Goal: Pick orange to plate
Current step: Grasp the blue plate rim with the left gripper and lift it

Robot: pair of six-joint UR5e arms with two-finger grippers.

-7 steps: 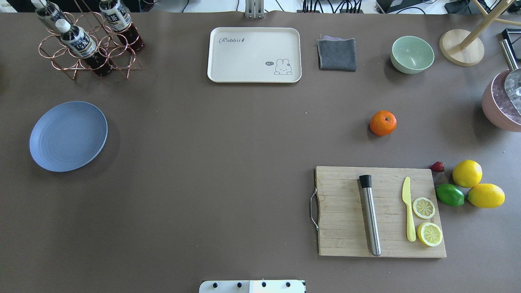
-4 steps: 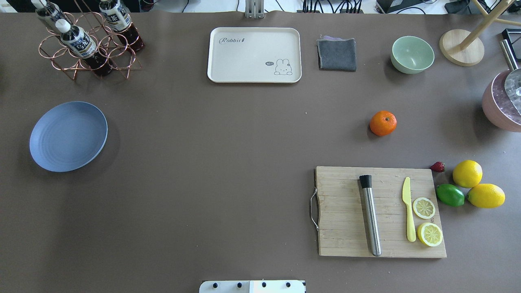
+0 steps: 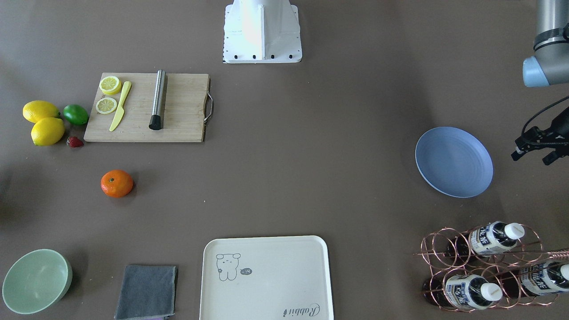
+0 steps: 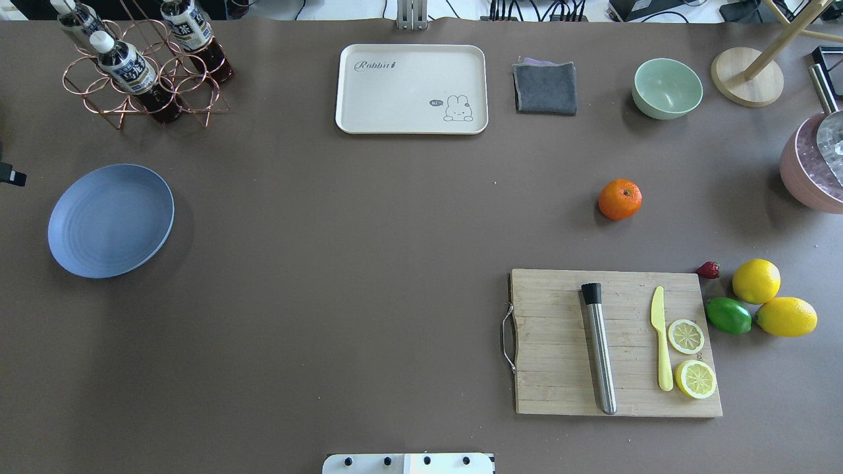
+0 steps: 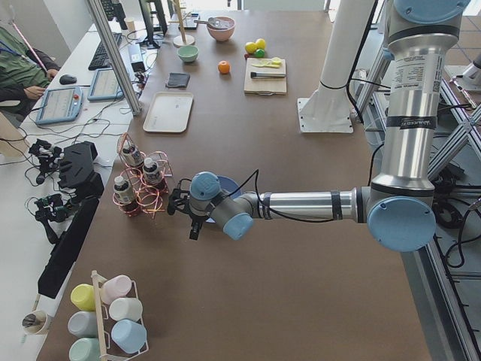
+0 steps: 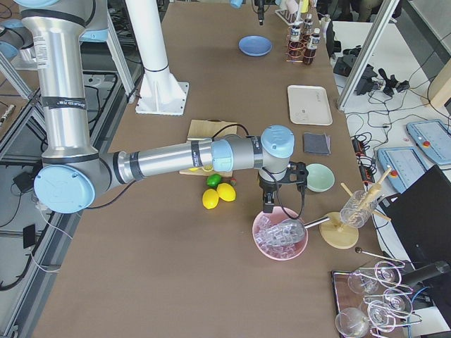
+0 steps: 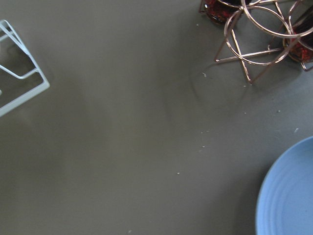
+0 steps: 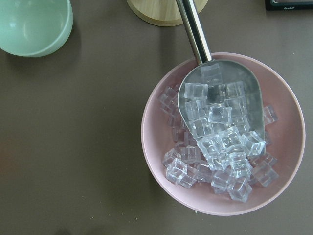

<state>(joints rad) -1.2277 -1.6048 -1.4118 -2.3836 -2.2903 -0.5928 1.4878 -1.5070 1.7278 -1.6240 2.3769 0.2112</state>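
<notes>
The brown table (image 4: 329, 276) runs wide under the overhead camera. At its far left edge, just left of the plate (image 4: 110, 220), a dark tip of the left gripper (image 3: 533, 156) has slid into sight, where a second ago nothing showed. Seen from across the table, its fingers stand apart with nothing between them. So the left arm is moving, but the orange (image 4: 620, 199) sits far right of the plate, alone and untouched; the pick looks not yet begun.

The straight line from plate to orange crosses bare table. The bottle rack (image 4: 141, 79) lies behind the plate, and the cutting board (image 4: 560, 342) lies far right of it, robot-side of the orange. Farthest from the plate, the right gripper (image 6: 268, 204) hangs over the pink ice bowl (image 8: 220, 132). Its fingers are parted wide.
</notes>
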